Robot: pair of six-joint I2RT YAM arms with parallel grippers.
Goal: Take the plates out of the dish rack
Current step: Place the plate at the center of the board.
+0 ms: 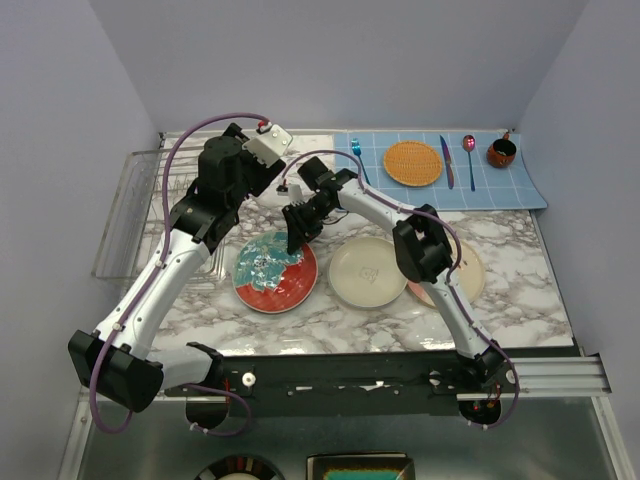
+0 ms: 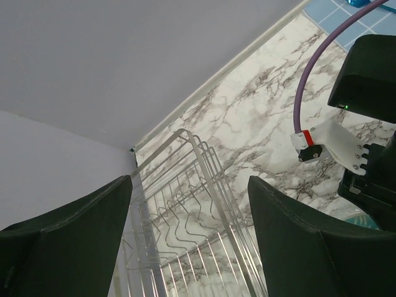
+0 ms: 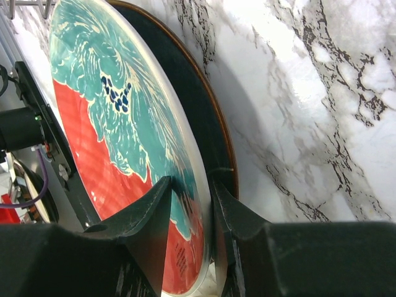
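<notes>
Right wrist view: my right gripper [image 3: 193,192] grasps the teal floral plate [image 3: 111,117] by its rim, pinching both faces; my arm reaches left across the marble table [image 3: 322,93], wrist angled down.

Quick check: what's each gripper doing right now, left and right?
Left gripper: open, holding nothing.
Right gripper: closed on the rim of the teal and red plate.

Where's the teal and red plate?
The teal and red plate is left of centre in the top view, beside the cream plate, rim pinched by the right gripper.
</notes>
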